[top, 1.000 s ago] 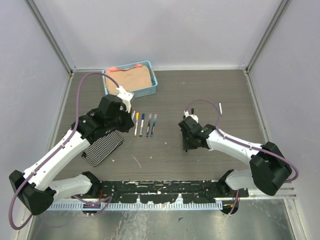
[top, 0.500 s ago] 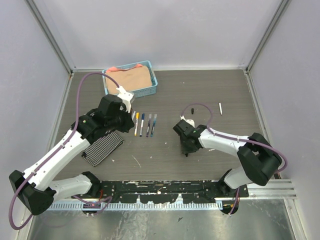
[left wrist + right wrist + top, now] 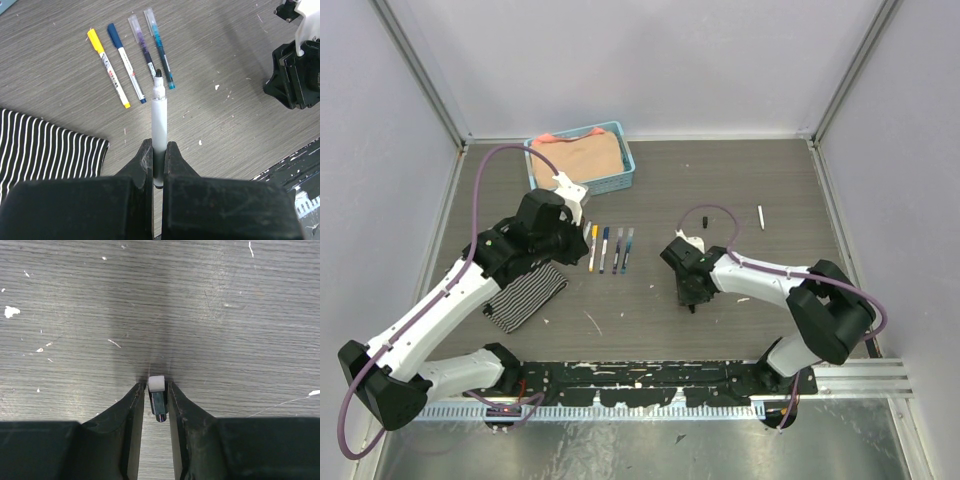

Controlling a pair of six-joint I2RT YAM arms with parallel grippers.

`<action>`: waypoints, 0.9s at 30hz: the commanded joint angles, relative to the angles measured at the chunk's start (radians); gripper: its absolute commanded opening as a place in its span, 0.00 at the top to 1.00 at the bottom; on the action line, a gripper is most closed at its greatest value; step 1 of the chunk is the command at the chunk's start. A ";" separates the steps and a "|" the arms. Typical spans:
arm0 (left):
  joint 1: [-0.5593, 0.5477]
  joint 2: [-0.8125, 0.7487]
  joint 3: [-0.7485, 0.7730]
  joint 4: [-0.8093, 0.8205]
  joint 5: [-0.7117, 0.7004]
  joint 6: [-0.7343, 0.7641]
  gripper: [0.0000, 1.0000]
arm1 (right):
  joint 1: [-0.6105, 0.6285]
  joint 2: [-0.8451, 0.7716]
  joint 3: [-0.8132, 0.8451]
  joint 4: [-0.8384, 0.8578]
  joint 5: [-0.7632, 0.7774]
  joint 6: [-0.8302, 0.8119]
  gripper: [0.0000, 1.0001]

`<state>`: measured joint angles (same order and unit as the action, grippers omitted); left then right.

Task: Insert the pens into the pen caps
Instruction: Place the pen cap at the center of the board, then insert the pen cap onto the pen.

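**No Legible Writing**

Only fine dark printing along the white barrels of the yellow-capped pen [image 3: 109, 70] and the blue-capped pen [image 3: 126, 65] on the bench [image 3: 225, 50], seen from the left wrist. Too small and blurred to yield a single letter or digit. Nothing readable in the other two views.

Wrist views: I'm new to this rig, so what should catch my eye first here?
The left gripper clamps an uncapped white pen, its dark tip toward four capped pens lying in a row on the table. The right gripper is down at the table with a small dark, white-ended cap between its fingers; whether it grips it is unclear.
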<state>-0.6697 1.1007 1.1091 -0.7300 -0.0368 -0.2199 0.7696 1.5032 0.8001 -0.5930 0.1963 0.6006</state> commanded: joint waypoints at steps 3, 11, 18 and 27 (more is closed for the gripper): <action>0.004 -0.013 -0.011 0.027 0.003 0.003 1.00 | 0.006 0.024 -0.002 -0.056 0.039 0.006 0.69; 0.004 -0.019 -0.012 0.025 0.006 -0.001 1.00 | 0.006 0.014 0.002 -0.085 0.030 -0.007 0.67; 0.004 -0.020 -0.011 0.027 0.010 -0.005 1.00 | 0.006 0.008 0.005 -0.093 0.031 -0.015 0.69; 0.005 -0.020 -0.014 0.035 0.006 -0.014 1.00 | 0.007 0.036 -0.009 -0.038 -0.027 -0.028 0.78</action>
<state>-0.6697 1.1004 1.1091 -0.7300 -0.0357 -0.2222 0.7715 1.5059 0.8078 -0.6281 0.1928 0.5892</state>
